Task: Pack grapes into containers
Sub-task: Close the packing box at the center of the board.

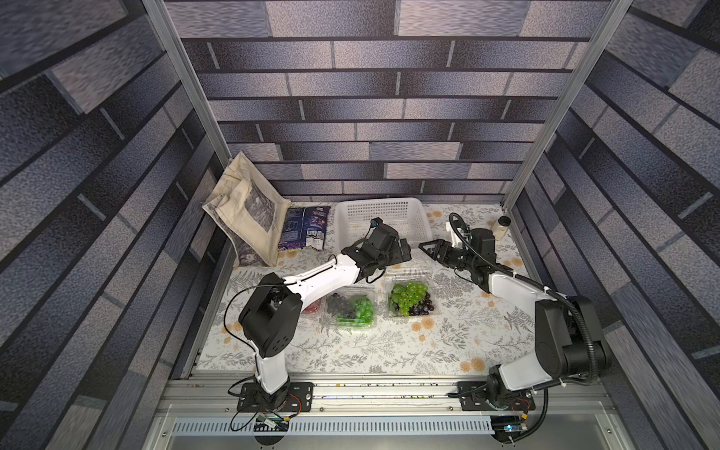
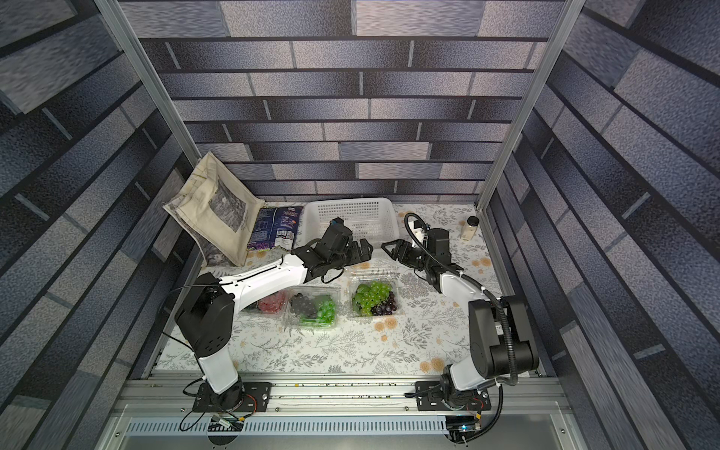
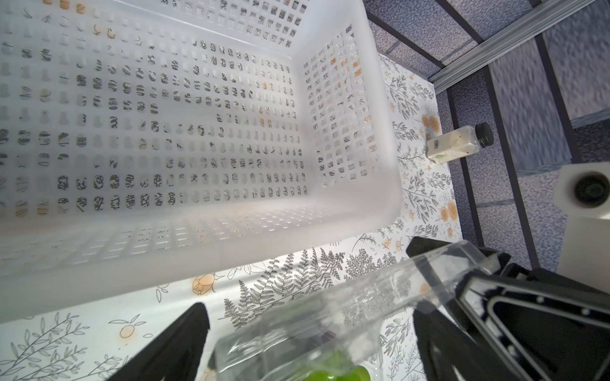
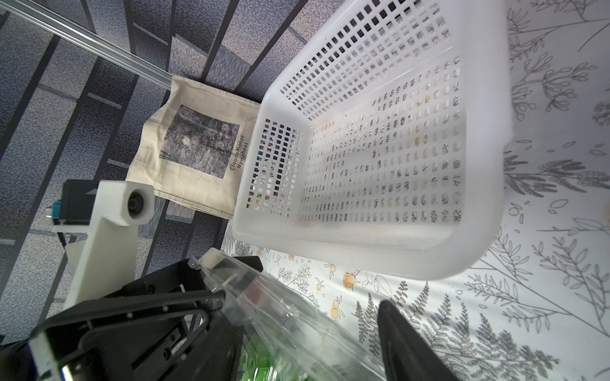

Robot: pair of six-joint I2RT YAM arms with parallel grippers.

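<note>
Clear container lid (image 1: 410,269) stands mid-picture, just below the left gripper (image 1: 407,251) and right gripper (image 1: 426,251); both are let go, the left's jaws wide, the right's part open.

The clear left punnet (image 2: 253,310) holds red grapes (image 2: 272,303), the clear middle punnet (image 1: 362,291) just beside it dark and green grapes (image 1: 350,307), the clear right punnet (image 1: 413,318), lid (image 3: 363,297) raised, green and purple grapes (image 1: 411,298).
</note>
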